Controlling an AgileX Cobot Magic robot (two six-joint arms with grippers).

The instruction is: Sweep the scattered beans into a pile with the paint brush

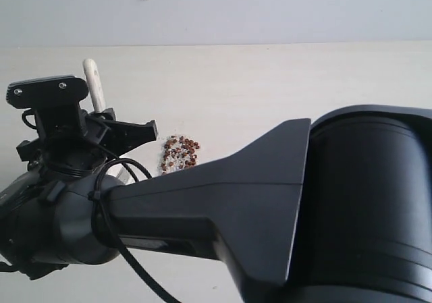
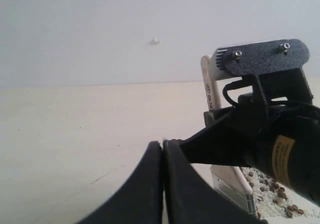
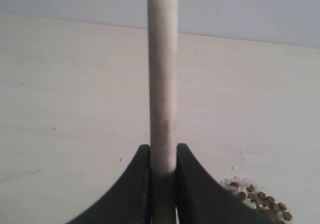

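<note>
Right jaws clamp paint brush [image 3: 163, 84] handle; arm low beside pile [image 1: 179, 153].

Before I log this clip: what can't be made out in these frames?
- Bristles of the paint brush: below the right gripper in the right wrist view, behind it in the exterior view, and cut off by the frame edge in the left wrist view. Contact with the table cannot be told.
- The pile: in the exterior view, the right arm covers its near edge.
- Handle print: too small in the left wrist view.
- Left gripper: unseen in the exterior view.
</note>
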